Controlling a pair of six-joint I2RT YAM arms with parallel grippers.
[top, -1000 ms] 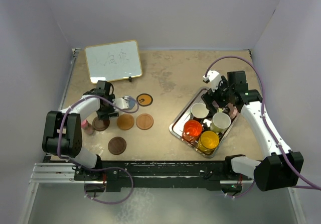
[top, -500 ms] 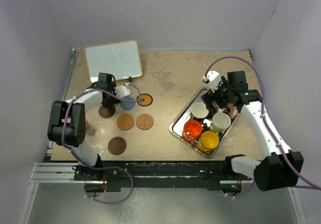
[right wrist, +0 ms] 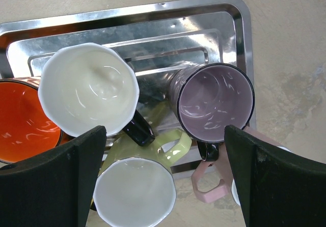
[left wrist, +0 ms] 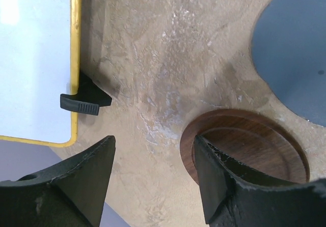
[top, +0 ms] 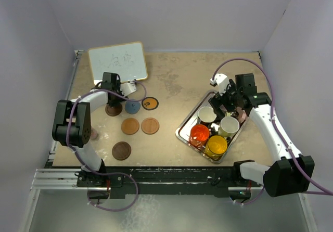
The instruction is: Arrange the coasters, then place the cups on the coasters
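Note:
My left gripper [top: 111, 105] is open and low on the table, one finger [left wrist: 229, 186] resting on a dark brown coaster [left wrist: 244, 143] and bare table between the jaws. A blue-grey coaster [top: 132, 106] lies just right of it, then an orange black-rimmed one [top: 150, 103]. Two tan coasters [top: 130, 126] [top: 150, 125] and another dark brown one [top: 121, 150] lie nearer. My right gripper [top: 227, 103] hangs open over the cups in the tray [top: 182, 130]: a white cup [right wrist: 89, 92], a purple [right wrist: 216, 102], a yellow-green [right wrist: 135, 196], a red-orange [top: 199, 133] and a yellow [top: 216, 145].
A yellow-framed whiteboard [top: 117, 62] stands at the back left, its foot [left wrist: 79, 104] close to my left fingers. A small pink bottle [top: 93, 134] stands by the left arm. A pink cup handle [right wrist: 209, 183] shows just outside the tray's rim [right wrist: 153, 8].
My left gripper has slid the dark brown coaster away from the arms and a little right, up beside the blue-grey one. The right arm has stayed still.

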